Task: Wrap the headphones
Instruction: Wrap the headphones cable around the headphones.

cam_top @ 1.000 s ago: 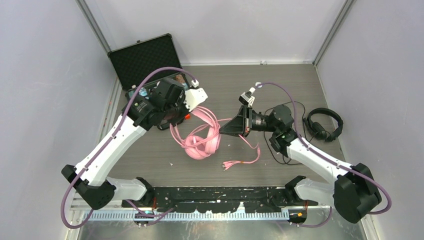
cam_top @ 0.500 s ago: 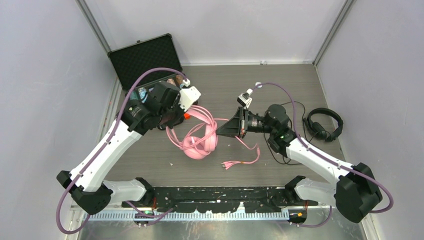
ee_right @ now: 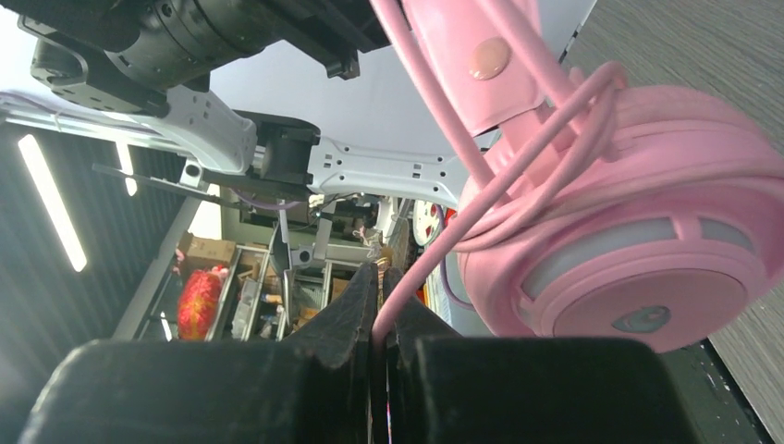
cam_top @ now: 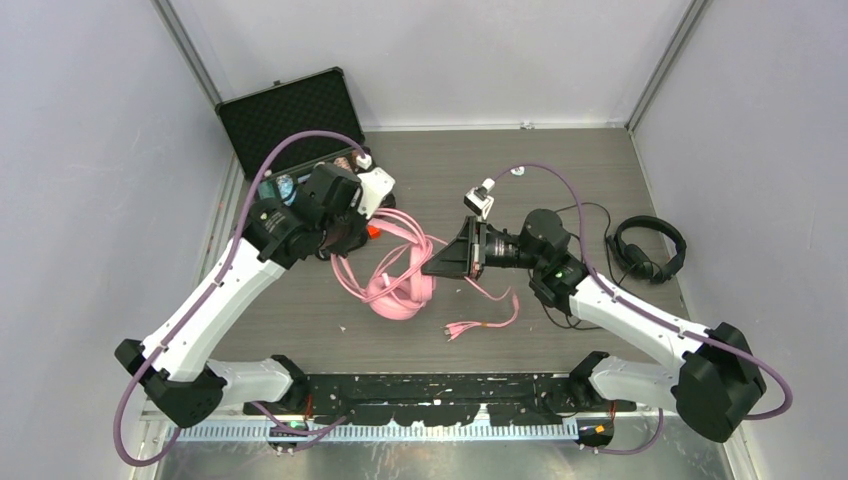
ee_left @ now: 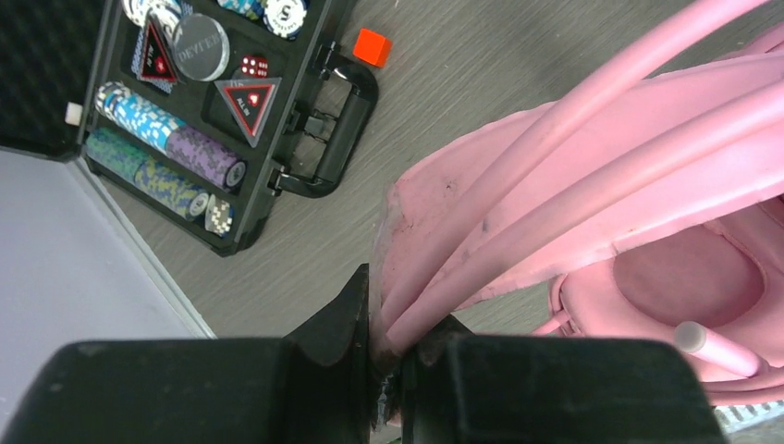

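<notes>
Our left gripper is clamped tight on the headband of the pink headphones, with several strands of the pink cable pinched in along with it. Our right gripper is closed to a narrow slit on a single run of that cable, just below the ear cup, where loops already cross the yoke.

In the last second we have drawn the left arm a little back toward the open poker-chip case, but the headset has barely moved. The right arm has swung in from the right until its fingers sit almost against the cup. We judge that this takes up slack and lays another turn close to the headset, so the winding is under way but not done. The cable's free end lies loose on the table, near the right arm.

The orange cube sits beside the case handle. The black headphones rest well apart at the right edge, their thin cable unwrapped.
</notes>
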